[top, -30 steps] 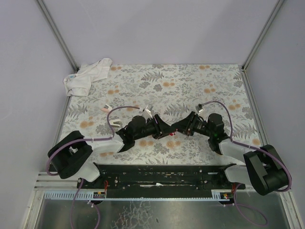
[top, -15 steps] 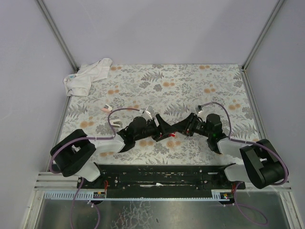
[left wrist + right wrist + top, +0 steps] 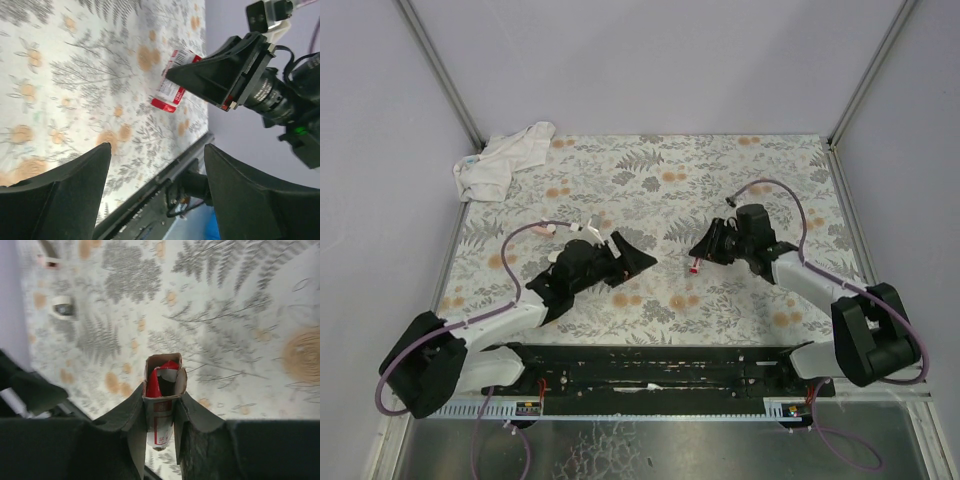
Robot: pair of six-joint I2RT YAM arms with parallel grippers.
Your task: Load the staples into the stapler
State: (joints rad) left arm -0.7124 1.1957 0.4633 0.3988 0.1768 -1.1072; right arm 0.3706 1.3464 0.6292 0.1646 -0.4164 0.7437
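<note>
Both arms had drawn apart since a second before: the left gripper [image 3: 632, 256] had let go and swung back leftward, while the right gripper [image 3: 705, 250] kept the box of staples [image 3: 695, 266]. From above, the box hung at the right claw's tip near the middle of the floral table [image 3: 720, 170], and a crumpled cloth [image 3: 505, 160] lay at the far left corner. The left wrist camera showed the left gripper [image 3: 157, 150] spread wide around nothing, with the box [image 3: 172, 82] beyond it, pinched by the right gripper [image 3: 220, 75]. In the right wrist view, the right gripper [image 3: 161, 400] squeezed the box [image 3: 162, 385] by its sides, its open end facing the camera.
</note>
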